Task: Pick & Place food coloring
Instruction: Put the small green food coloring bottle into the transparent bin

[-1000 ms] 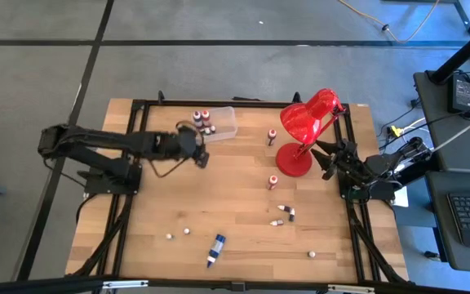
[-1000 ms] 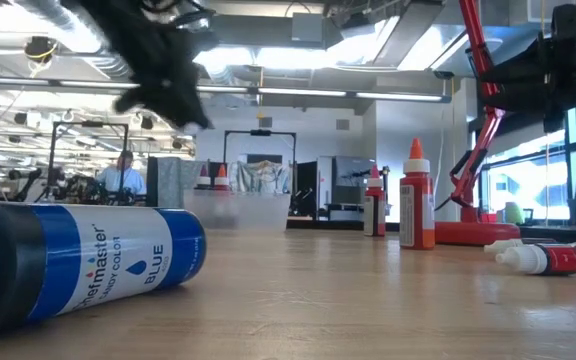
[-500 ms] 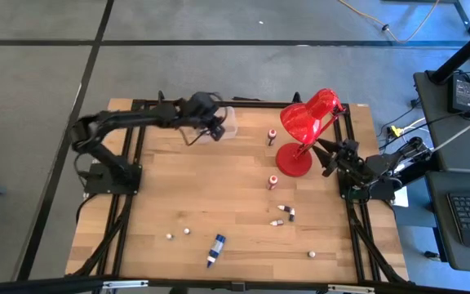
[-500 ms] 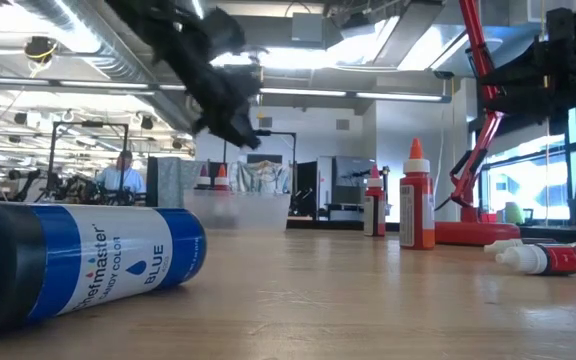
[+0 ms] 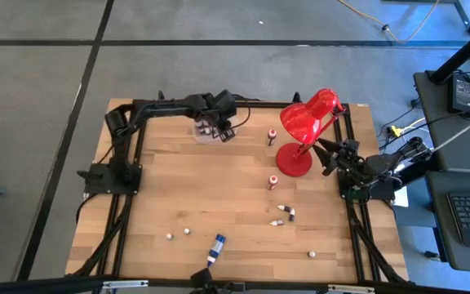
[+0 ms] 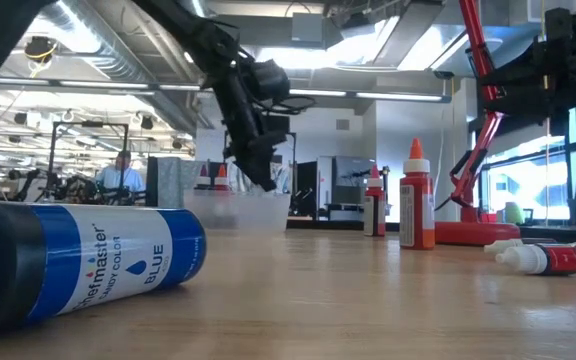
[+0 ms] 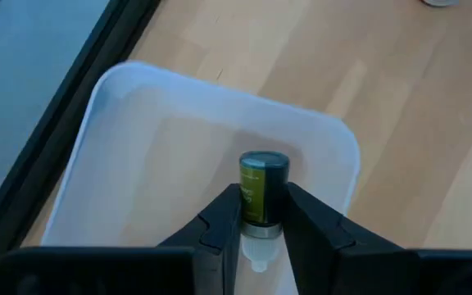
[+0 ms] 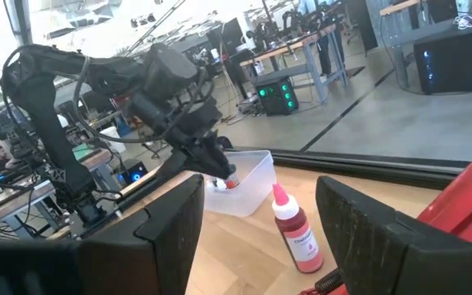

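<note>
Left gripper: pinching a small bottle over the clear box.
Right gripper: spread, idle by the lamp.
Risk: released high or off-centre, the bottle may bounce or tip over the box wall onto the desk.

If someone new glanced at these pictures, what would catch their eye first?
Probably the glossy red desk lamp near the table's far right edge. Next, the left gripper, shut on a small olive-labelled dropper bottle over the clear plastic box at the far edge. A big blue bottle lies on its side near the front.
</note>
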`<action>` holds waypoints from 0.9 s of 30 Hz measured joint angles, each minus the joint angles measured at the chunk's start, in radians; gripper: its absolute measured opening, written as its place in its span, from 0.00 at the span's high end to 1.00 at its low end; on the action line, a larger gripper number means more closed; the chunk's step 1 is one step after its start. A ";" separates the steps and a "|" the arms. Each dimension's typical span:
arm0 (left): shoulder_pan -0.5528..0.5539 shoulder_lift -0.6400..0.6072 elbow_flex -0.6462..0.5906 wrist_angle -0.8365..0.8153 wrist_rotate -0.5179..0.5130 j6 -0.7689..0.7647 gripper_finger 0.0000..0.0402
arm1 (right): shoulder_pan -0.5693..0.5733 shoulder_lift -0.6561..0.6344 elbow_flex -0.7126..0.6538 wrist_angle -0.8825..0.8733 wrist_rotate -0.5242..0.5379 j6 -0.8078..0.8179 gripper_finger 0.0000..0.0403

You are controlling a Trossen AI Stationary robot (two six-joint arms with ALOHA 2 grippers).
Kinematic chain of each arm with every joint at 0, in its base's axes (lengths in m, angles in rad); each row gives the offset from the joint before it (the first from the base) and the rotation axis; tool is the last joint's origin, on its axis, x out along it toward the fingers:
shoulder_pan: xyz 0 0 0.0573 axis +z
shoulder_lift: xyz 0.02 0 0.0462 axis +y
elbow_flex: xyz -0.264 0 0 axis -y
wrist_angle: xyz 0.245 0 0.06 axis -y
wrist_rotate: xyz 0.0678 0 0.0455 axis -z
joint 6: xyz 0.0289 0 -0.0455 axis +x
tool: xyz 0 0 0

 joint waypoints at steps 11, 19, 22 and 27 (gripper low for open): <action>0.000 0.056 0.002 -0.019 0.020 0.017 0.79 | 0.000 0.000 0.000 -0.002 0.014 0.020 0.41; -0.010 0.057 0.002 -0.001 0.020 0.009 0.77 | 0.000 0.000 0.000 -0.002 0.015 0.020 0.41; -0.015 0.057 0.002 0.000 0.020 0.008 0.77 | 0.000 0.000 0.000 -0.002 0.015 0.020 0.41; -0.023 0.057 0.002 0.000 0.020 0.007 0.77 | 0.000 0.000 0.000 -0.002 0.015 0.020 0.41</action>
